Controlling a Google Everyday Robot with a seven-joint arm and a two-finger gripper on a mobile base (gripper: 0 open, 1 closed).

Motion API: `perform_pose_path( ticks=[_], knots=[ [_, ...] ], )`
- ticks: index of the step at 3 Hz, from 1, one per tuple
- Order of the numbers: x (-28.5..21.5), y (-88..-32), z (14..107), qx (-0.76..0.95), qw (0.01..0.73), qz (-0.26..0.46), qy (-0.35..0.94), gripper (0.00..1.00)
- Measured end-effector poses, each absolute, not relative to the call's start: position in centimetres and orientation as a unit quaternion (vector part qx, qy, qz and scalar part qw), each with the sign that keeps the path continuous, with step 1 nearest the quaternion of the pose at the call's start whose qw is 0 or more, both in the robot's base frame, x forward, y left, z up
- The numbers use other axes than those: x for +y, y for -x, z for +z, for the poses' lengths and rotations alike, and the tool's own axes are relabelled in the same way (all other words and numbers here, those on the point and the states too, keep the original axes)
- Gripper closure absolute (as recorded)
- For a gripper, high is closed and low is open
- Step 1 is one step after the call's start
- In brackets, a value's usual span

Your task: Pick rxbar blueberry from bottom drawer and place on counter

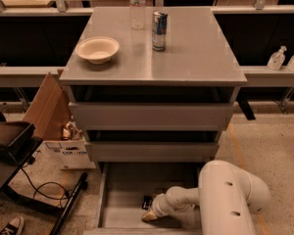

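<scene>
The bottom drawer (118, 195) is pulled open at the foot of the grey cabinet. A small dark rxbar blueberry (147, 202) lies on its floor near the front. My white arm reaches down into the drawer from the right, and the gripper (150, 214) is low in the drawer, right at the bar's near side. The wrist hides part of the bar. The counter (196, 48) is the silver-grey cabinet top above.
On the counter stand a white bowl (97, 49), a blue-silver can (159, 30) and a clear bottle (137, 6). A cardboard box (51, 114) and a black stand with cables (44, 195) sit left of the cabinet. Two upper drawers are ajar.
</scene>
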State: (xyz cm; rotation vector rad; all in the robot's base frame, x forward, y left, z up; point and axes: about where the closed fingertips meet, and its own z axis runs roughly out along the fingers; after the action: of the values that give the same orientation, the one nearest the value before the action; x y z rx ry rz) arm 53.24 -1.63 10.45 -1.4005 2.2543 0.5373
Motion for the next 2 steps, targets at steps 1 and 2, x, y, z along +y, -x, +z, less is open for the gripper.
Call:
perform_pose_path(
  ticks=[1, 2],
  knots=[
    [-1.51, -53.1, 10.35, 0.813, 0.214, 0.195, 0.505, 0.61],
    [-1.51, -53.1, 10.46, 0.813, 0.214, 0.195, 0.505, 0.84]
  ],
)
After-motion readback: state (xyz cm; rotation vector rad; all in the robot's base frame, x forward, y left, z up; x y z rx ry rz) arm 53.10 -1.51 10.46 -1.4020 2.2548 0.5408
